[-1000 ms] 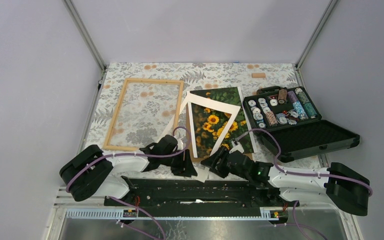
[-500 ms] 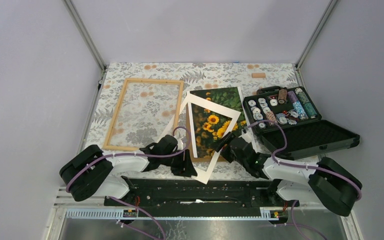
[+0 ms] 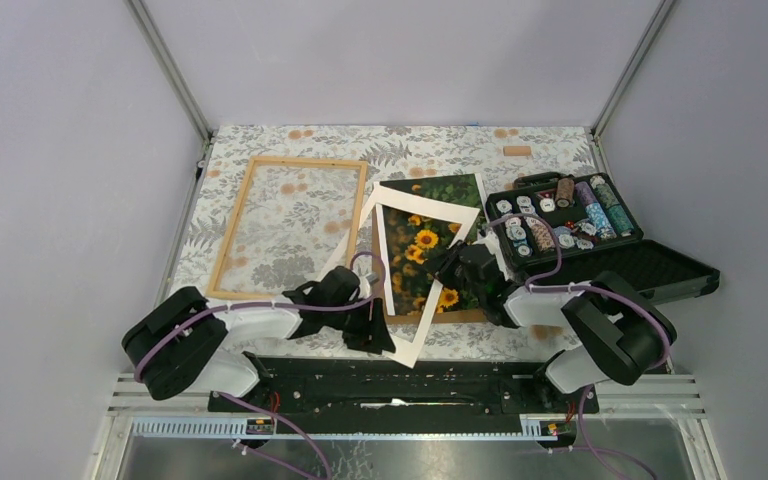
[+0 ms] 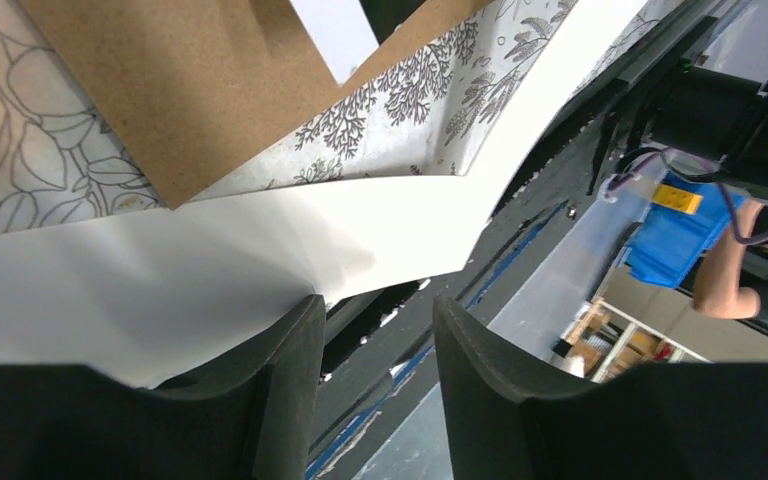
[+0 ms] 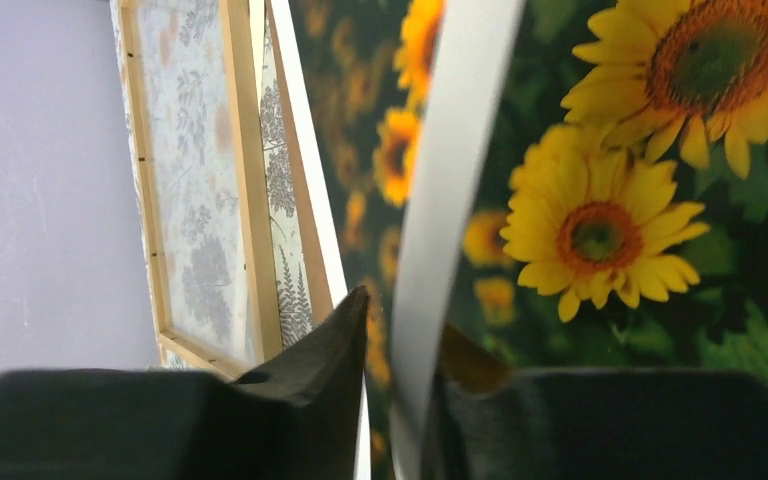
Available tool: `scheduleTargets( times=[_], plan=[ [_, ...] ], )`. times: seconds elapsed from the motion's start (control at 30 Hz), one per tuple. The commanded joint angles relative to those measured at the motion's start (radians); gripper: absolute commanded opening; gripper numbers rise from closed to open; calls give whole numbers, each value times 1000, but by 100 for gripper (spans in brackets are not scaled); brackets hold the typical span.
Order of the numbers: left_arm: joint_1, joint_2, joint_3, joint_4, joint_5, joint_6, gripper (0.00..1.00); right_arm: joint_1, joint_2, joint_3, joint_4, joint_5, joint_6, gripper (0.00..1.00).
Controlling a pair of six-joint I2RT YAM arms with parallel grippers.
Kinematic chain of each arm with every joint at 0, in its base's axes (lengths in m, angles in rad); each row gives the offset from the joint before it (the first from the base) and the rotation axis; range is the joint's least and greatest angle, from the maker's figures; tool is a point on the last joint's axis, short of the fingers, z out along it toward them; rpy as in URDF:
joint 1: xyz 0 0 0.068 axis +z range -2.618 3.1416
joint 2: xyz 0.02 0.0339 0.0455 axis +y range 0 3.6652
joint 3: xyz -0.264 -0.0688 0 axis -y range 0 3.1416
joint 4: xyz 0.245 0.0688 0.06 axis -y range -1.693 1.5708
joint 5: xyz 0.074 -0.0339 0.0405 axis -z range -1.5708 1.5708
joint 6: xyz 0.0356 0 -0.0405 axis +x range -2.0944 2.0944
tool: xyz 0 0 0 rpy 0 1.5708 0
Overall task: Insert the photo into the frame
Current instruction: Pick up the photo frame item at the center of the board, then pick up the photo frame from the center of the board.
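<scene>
Photo (image 3: 422,240) is located under white mat (image 3: 408,345), long axis 12-to-6, frame (image 3: 305,161) at its 9 o'clock. Mat strip is straddled by nearer right gripper (image 3: 452,266), clamping unconfirmed; left gripper (image 4: 375,320) is held apart.

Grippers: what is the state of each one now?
Left gripper: open, holding nothing.
Right gripper: white mat between its jaws; whether gripped cannot be told.
</scene>
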Motion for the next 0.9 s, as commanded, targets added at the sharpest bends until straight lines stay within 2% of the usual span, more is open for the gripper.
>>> scheduleTargets(
  times=[0.0,0.07,0.13,0.2,0.27,0.3,0.47,0.67,0.87],
  plan=[
    [1,-29,112,-156,-49,117,59,-45,-18,63,9,-35,-90,20],
    [15,-55,243,-311,-95,190,76,-46,-57,93,-127,-24,-135,18],
    [50,-78,371,-460,-203,261,83,-46,-93,128,-238,-26,-175,14],
    [113,-77,502,-604,-323,313,85,-47,-134,175,-330,-50,-223,8],
    [174,-65,595,-666,-393,354,87,-48,-166,244,-445,-61,-270,0],
    [207,-59,625,-679,-418,367,88,-48,-184,282,-512,-58,-292,0],
    [336,12,715,-700,-409,398,88,-49,-247,425,-703,-57,-369,0],
    [349,221,838,-702,-381,417,76,-50,-257,476,-733,-54,-384,0],
    [333,465,956,-730,-386,421,52,-50,-279,496,-733,-72,-379,0]
  ],
)
